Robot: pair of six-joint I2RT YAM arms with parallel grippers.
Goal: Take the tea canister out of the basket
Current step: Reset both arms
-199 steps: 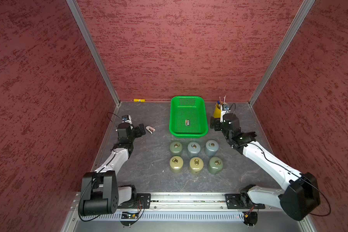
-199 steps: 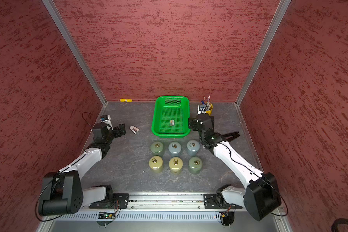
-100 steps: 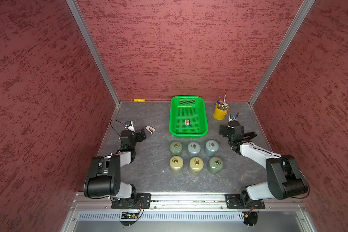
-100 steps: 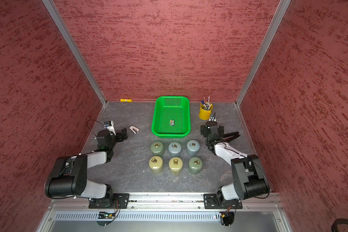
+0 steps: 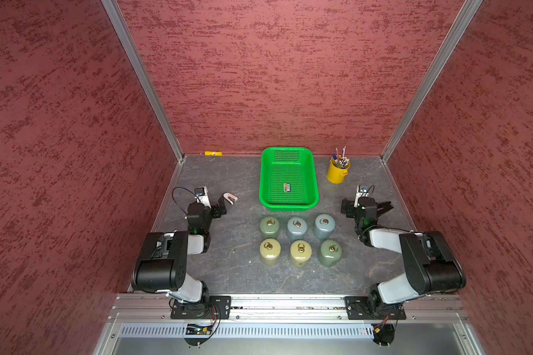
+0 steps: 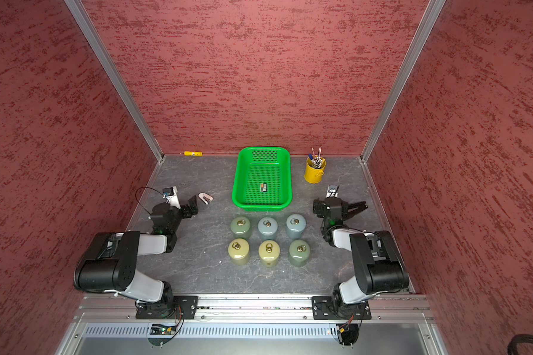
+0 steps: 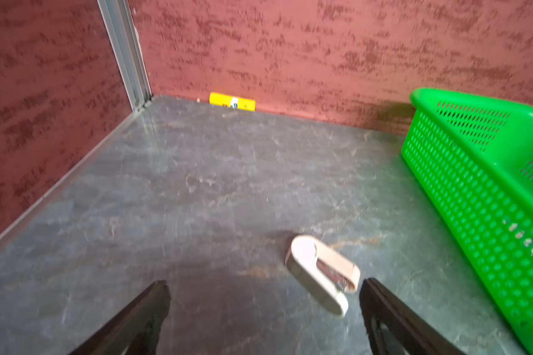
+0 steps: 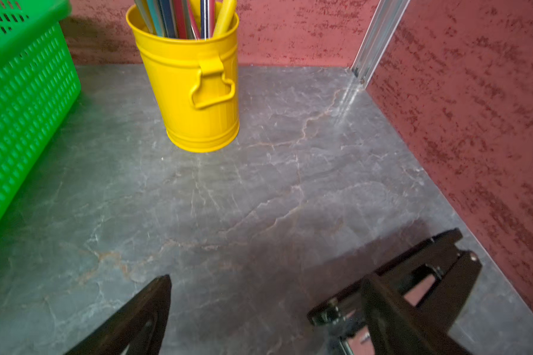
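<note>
Robot lab test cell. Red textured wall panels (image 5: 274,76) on aluminium frame posts (image 5: 141,80) box in a slate-look tabletop (image 5: 234,276). The left arm (image 5: 163,264) and right arm (image 5: 428,270) are bolted to a metal rail (image 5: 290,304) along the front edge, with loose wiring under it.

A yellow bucket (image 5: 336,174) of pens (image 5: 341,159) stands upright on the grey surface (image 5: 228,270). Far to the bucket's left, a yellow tube (image 5: 213,153) lies along the red wall (image 5: 290,76). A small white-and-pink object (image 5: 230,198) lies left of the bucket too, farther forward.

Black-jointed white arms (image 5: 195,243), looping black cables (image 5: 173,196)
</note>
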